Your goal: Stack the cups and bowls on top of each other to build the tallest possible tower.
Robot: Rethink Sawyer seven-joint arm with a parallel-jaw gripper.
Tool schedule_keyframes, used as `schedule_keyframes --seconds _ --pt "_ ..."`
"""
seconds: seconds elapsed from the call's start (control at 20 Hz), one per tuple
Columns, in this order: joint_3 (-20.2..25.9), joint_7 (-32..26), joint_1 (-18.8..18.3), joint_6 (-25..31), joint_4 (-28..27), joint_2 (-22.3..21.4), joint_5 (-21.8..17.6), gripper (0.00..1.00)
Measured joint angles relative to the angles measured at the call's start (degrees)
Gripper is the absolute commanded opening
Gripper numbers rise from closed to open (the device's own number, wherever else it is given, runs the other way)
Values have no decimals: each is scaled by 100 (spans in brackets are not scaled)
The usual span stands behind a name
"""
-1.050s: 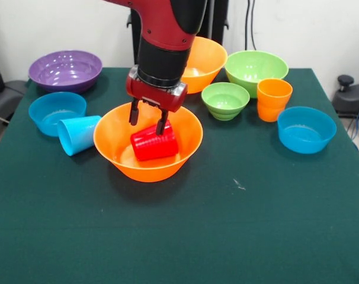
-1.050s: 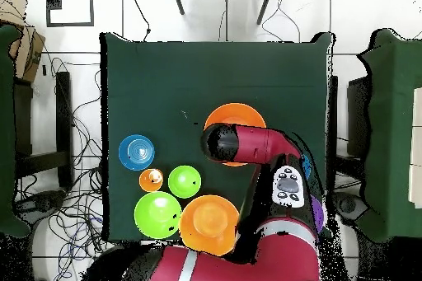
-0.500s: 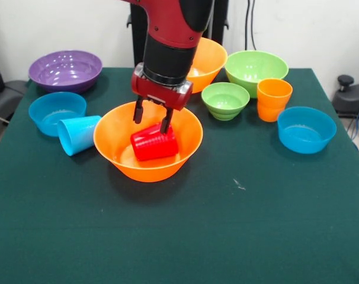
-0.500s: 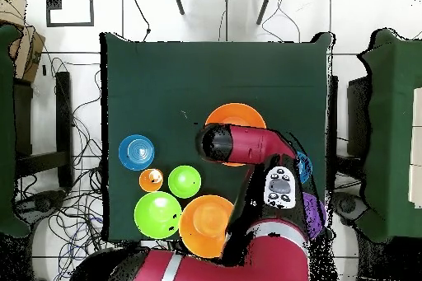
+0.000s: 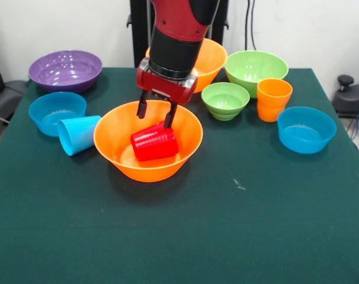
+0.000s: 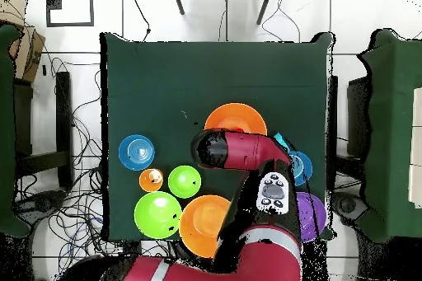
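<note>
Gripper (image 5: 157,116) fingers are hanging parted and empty just above the red cup (image 5: 154,142), which is lying on its side inside a large orange bowl (image 5: 121,128) near the middle of the green tabletop (image 5: 239,225). Beside that bowl, a light blue cup (image 5: 77,134) is lying tipped over, touching a small blue bowl (image 5: 56,112). Farther back, a purple bowl (image 5: 65,70) is sitting at one corner, while a second orange bowl (image 5: 209,59) is sitting behind the arm (image 5: 176,35). Large (image 5: 256,68) and small (image 5: 225,99) green bowls, an upright orange cup (image 5: 273,99) and another blue bowl (image 5: 306,129) are sitting along the other side.
</note>
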Motion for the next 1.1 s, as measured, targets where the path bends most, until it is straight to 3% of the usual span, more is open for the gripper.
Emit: schedule_keyframes --seconds 0.5,1.1 --pt "-68 0 62 -172 277 -97 68 100" --pt "-66 0 60 -172 1252 -1073 389 100"
